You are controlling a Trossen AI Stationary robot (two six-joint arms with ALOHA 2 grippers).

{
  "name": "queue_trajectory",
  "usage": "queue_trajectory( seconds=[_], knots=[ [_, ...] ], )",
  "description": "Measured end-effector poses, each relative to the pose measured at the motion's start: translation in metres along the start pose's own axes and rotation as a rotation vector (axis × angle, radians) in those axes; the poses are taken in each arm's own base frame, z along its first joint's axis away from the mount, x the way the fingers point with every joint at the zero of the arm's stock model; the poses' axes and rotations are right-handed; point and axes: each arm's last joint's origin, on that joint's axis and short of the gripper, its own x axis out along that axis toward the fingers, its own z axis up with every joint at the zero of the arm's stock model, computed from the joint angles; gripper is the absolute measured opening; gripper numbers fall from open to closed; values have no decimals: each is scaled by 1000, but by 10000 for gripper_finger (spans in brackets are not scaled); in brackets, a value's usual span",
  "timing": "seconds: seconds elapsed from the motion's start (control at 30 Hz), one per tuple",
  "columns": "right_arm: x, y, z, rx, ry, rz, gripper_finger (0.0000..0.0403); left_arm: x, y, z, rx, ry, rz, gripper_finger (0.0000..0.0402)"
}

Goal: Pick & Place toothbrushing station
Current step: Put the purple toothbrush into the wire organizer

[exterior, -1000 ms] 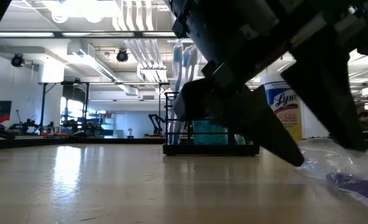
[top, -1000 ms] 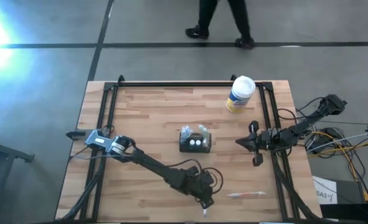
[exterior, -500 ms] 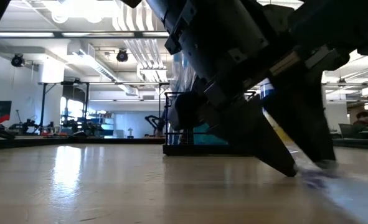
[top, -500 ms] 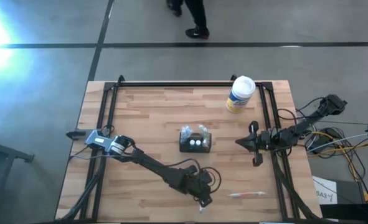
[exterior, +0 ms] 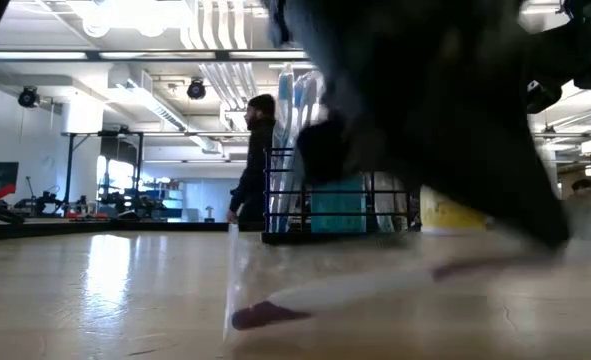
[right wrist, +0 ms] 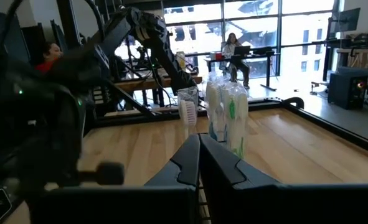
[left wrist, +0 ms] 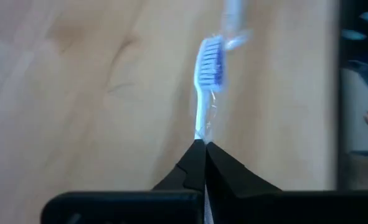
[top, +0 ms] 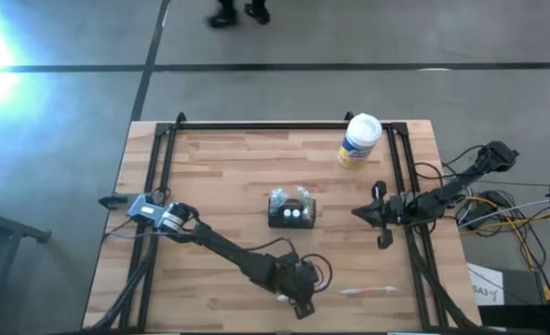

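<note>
The toothbrushing station (top: 291,212) is a small black box at the table's middle, with wrapped brushes standing in it (right wrist: 226,112). In the low view the station (exterior: 337,238) stands behind my arm. My left gripper (top: 298,305) is near the table's near edge, shut on a toothbrush (left wrist: 208,68) with blue bristles in a clear wrapper. That toothbrush (exterior: 355,290) runs across the low view, handle end low. My right gripper (top: 358,213) is shut and waits by the right rail, holding nothing. My left gripper pinches the toothbrush's handle (left wrist: 200,129) with its clear wrapper between the two fingertips. The brush reaches straight out ahead of the fingers, in line with them, bristle head farthest off. Its handle end is low by the table; whether it rests there I cannot tell.
A white canister with a yellow label (top: 358,141) stands at the far right. Another wrapped toothbrush (top: 368,291) lies near the near edge, right of my left gripper. Black rails (top: 158,186) run along the table's sides. A person (exterior: 253,160) walks beyond the far edge.
My left gripper has shut on the wrapped toothbrush and shifted slightly toward the table's near edge. The brush has come with it and now stretches out ahead of the fingers.
</note>
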Motion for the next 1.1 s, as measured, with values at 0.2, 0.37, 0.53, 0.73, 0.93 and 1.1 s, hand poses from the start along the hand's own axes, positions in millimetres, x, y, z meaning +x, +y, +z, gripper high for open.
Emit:
queue_trajectory(
  seconds=[0.2,0.37,0.53,0.73,0.93,1.1],
  knots=[
    [0,0,0,-2,4,0,8,-67,-32,16,197,-132,-52,2],
    [1,1,-3,-5,20,-1,8,-154,-38,11,313,-310,87,2],
    [2,1,-4,-3,30,2,8,-242,-16,-23,381,-518,148,1],
    [2,2,-4,2,23,6,8,-280,43,-79,395,-758,-29,1],
    [2,2,-4,-17,24,11,8,-261,110,-117,309,-934,-167,0],
    [2,1,-7,-47,57,8,8,-252,144,-130,467,-1036,-349,0]
  ],
)
